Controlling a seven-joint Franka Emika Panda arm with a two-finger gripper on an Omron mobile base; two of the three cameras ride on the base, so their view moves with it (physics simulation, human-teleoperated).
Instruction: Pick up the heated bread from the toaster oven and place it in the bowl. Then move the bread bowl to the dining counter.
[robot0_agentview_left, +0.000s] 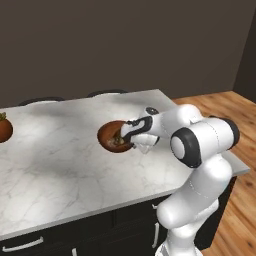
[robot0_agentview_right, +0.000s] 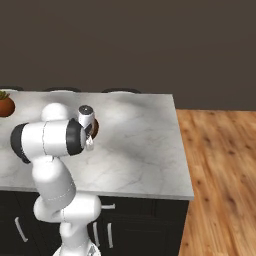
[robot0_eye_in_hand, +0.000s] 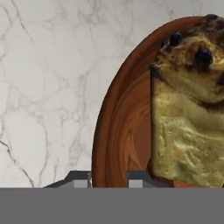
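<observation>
While clamped on the rim of the round reddish-brown wooden bowl (robot0_agentview_left: 113, 136), the hand (robot0_agentview_left: 128, 136) sits low over the broad white grey-veined marble desk (robot0_agentview_left: 60, 165) in the left base view, fingers drawn close with the bowl's near wall between them. Inside the bowl, the small tan-yellow chunk of bread with dark crust patches (robot0_agentview_left: 119, 140). Far left on the same slab, a reddish round object with a green top (robot0_agentview_left: 4, 128), well apart.

From the right base view, hand (robot0_agentview_right: 91, 136) half hidden behind the white arm, just a sliver of bowl (robot0_agentview_right: 94, 128) beside it, well in from the desk's edges (robot0_agentview_right: 150, 150).

In the hand view, bowl rim (robot0_eye_in_hand: 103, 131) passing between the two dark fingertips (robot0_eye_in_hand: 78, 178), bread (robot0_eye_in_hand: 188, 131) lying inside, marble to the left.

Judged: bread already in the bowl, bowl already over the dining slab, so final step nearly done. Next: settle the bowl flat if not yet resting, spread the fingers, lift straight off without tipping the rim.
</observation>
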